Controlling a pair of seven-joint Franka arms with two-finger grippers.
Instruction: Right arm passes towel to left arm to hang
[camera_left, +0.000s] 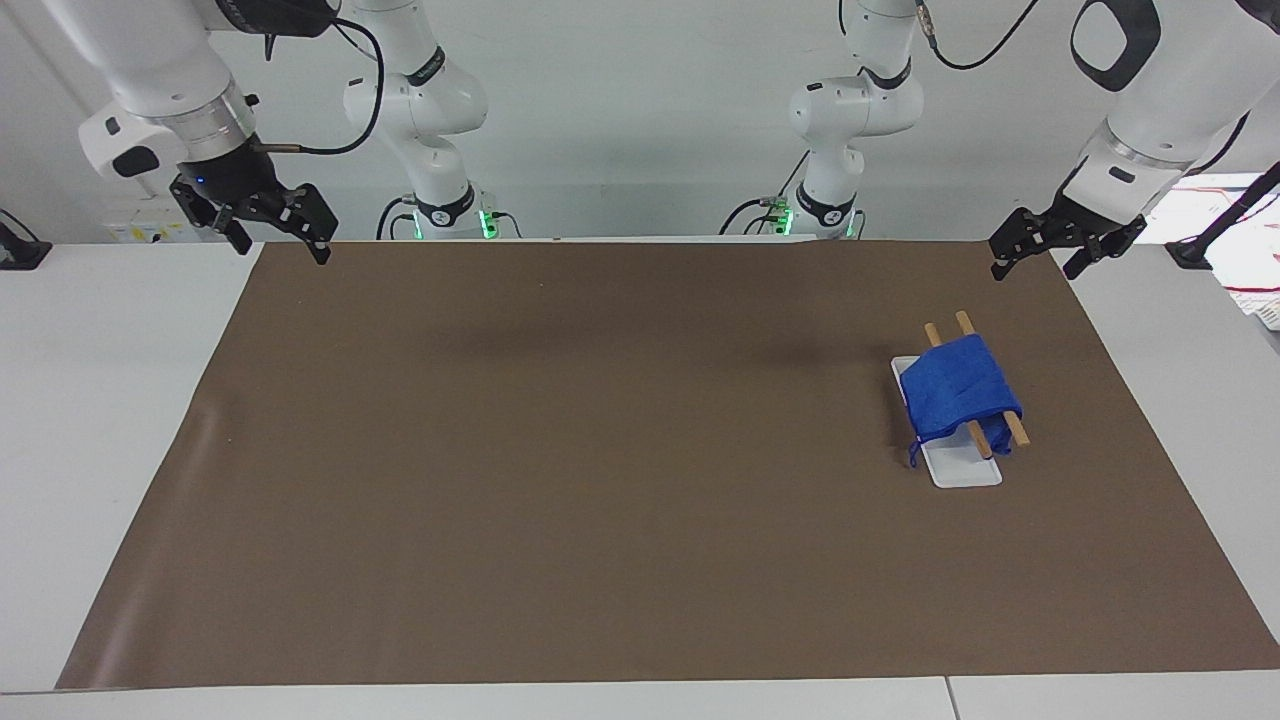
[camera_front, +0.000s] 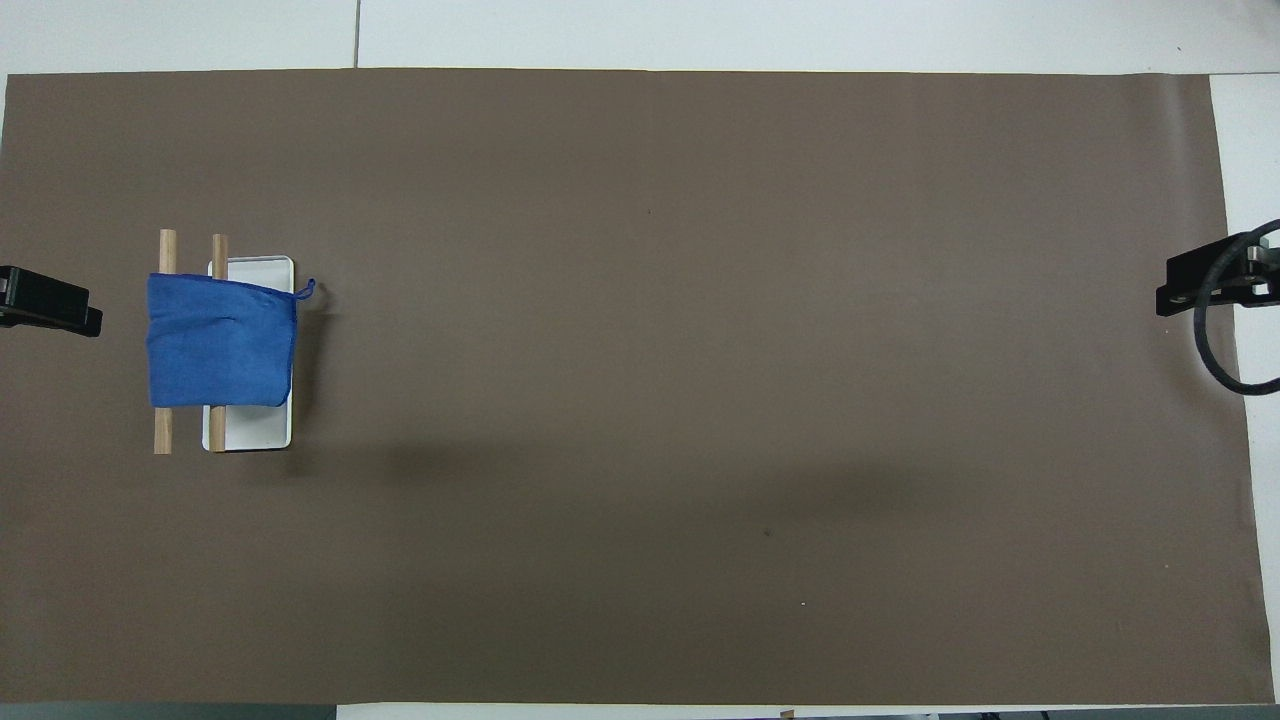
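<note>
The blue towel (camera_left: 958, 392) hangs folded over two wooden rods (camera_left: 1016, 431) of a small rack with a white base (camera_left: 966, 470), at the left arm's end of the table. Its loop (camera_left: 912, 455) dangles off one corner. In the overhead view the towel (camera_front: 220, 342) covers the middle of the rods (camera_front: 163, 432). My left gripper (camera_left: 1036, 266) is open and empty, up in the air over the mat's edge, apart from the rack; its tip shows in the overhead view (camera_front: 48, 300). My right gripper (camera_left: 280, 243) is open and empty over the mat's edge at the right arm's end (camera_front: 1212, 285).
A brown mat (camera_left: 600, 450) covers most of the white table (camera_left: 110, 400). Two more white arm bases (camera_left: 440, 200) stand at the robots' edge. A black cable (camera_front: 1215, 350) loops from the right wrist.
</note>
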